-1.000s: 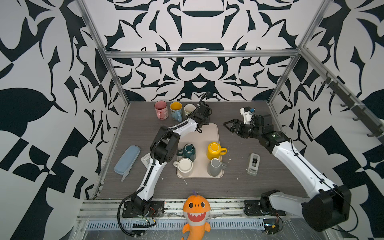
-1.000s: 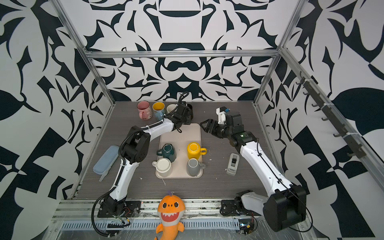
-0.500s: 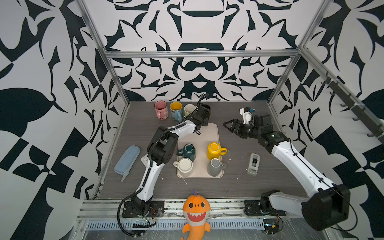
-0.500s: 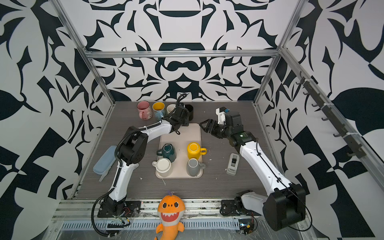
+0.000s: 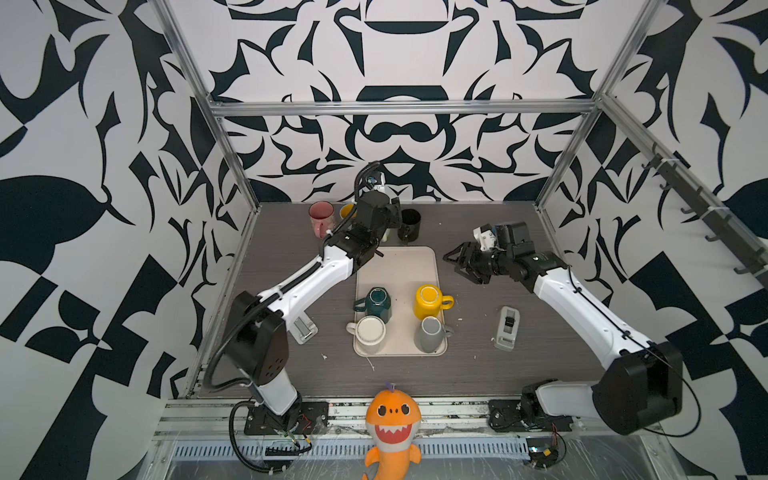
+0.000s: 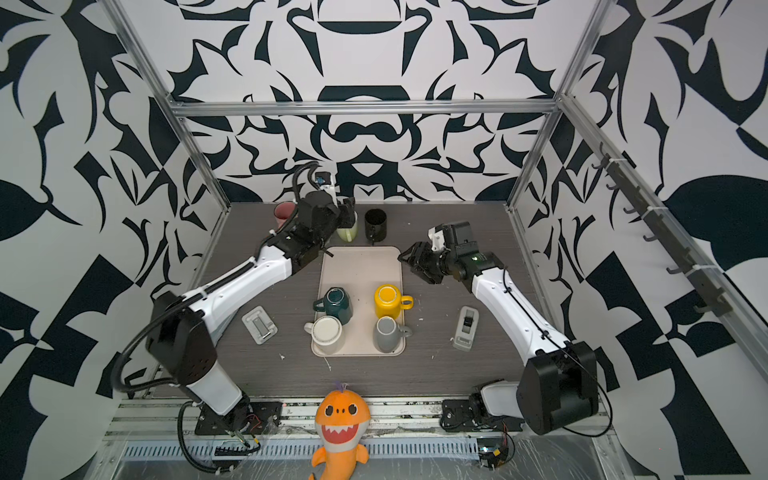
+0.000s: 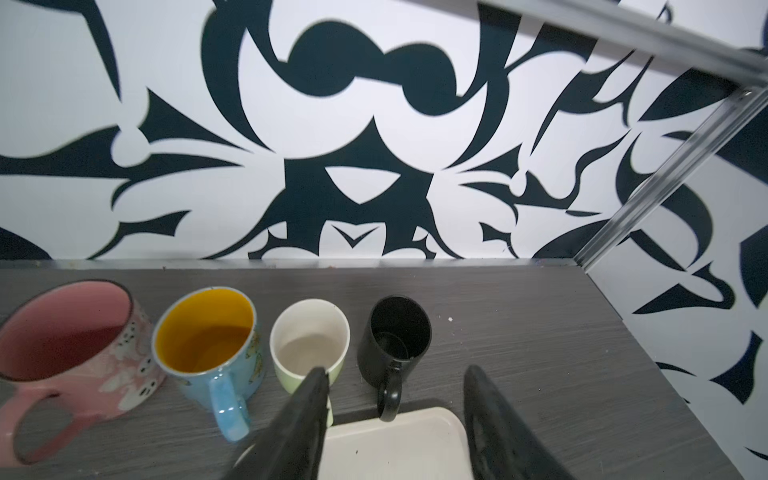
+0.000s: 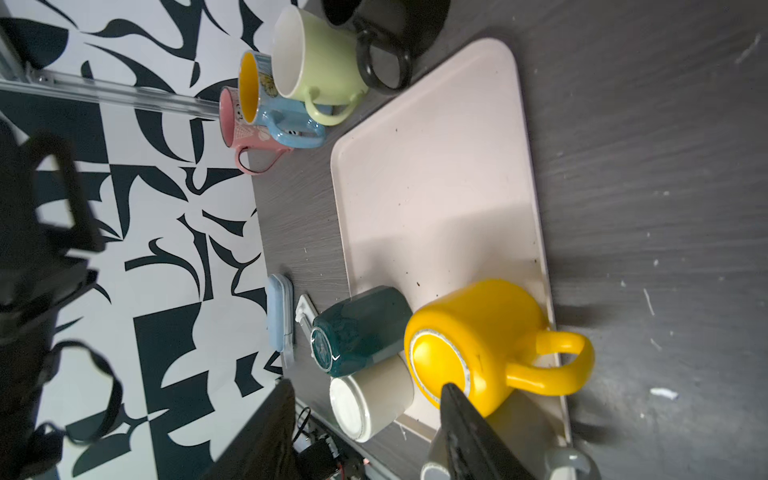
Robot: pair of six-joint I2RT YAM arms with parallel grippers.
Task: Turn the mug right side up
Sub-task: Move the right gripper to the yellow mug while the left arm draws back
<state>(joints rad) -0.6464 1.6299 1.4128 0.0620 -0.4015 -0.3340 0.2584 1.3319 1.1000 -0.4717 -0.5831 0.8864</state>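
Pulled back and up off the black mug (image 7: 399, 332) since a second ago: left gripper (image 7: 395, 374) now short of it, jaws spread wide, nothing between them, mug let go. Stands upright on the grey tabletop (image 5: 282, 249), mouth up, handle toward the beige tray (image 5: 397, 266), just past the tray's far edge. Closes a row of upright mugs: pink mug (image 7: 70, 332), blue mug (image 7: 212, 345) with yellow inside, light green mug (image 7: 309, 340) just beside it with a small gap. Off the tray's far right corner, above the table: right gripper (image 5: 451, 265), jaws parted, empty. On the tray, bottoms up: teal mug (image 5: 376, 303), yellow mug (image 5: 430, 301), cream mug (image 5: 368, 332). Beside those, grey mug (image 5: 430, 336), orientation hard to tell.
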